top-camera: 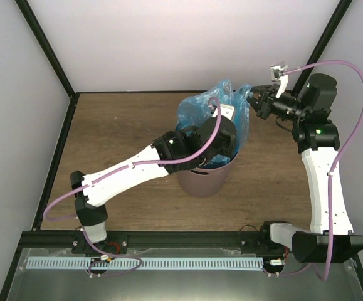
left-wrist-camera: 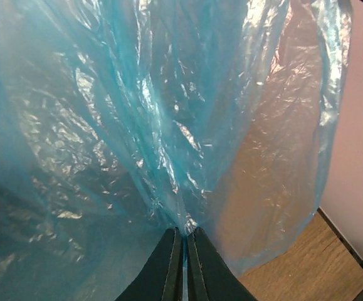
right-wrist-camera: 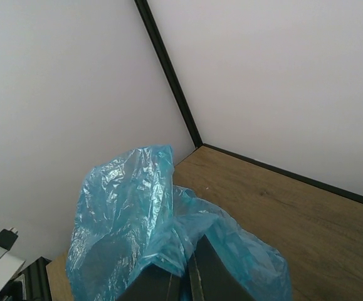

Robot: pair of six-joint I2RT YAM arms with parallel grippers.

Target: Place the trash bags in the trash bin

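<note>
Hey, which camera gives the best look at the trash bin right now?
The top external view: the mauve trash bin stands upright, its side showing below the left arm. The left wrist view shows the blue trash bag, some tabletop and a wall; the right wrist shows bag, tabletop and white walls, no bin.

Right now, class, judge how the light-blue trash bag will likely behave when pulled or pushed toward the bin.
Probably floppy: the trash bag fans out in crinkled folds from where the left pincer pinches it. Likely very light: thin, see-through film bunches at the right pincer. It may puff back out of the trash bin, since much billows above the rim.
</note>
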